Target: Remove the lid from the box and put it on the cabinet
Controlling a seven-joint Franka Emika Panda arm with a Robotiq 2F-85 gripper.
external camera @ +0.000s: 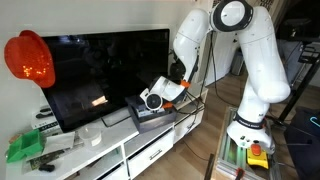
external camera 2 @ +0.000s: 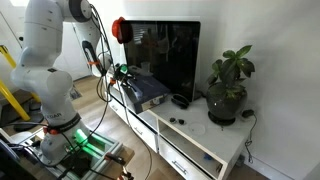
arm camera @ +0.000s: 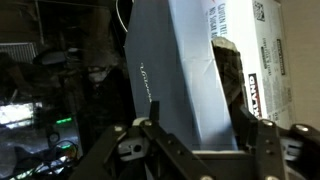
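Note:
The dark grey box (external camera: 152,117) (external camera 2: 146,93) lies on the white cabinet (external camera: 112,150) (external camera 2: 195,138) beside the TV, with its flat lid (external camera: 158,110) (external camera 2: 142,87) on top. My gripper (external camera: 146,101) (external camera 2: 122,73) is down at the box's end nearest the arm. In the wrist view the lid's dark face (arm camera: 148,60) and a lighter grey edge (arm camera: 195,70) run up between the fingers of the gripper (arm camera: 196,110). One finger stands on each side, jaws wide. Contact with the lid cannot be made out.
A large black TV (external camera: 105,70) (external camera 2: 165,60) stands just behind the box, with an orange-red object (external camera: 28,58) (external camera 2: 120,28) at its corner. A green container (external camera: 25,148) and a potted plant (external camera 2: 228,88) sit further along the cabinet. A printed carton (arm camera: 255,50) shows beside the lid.

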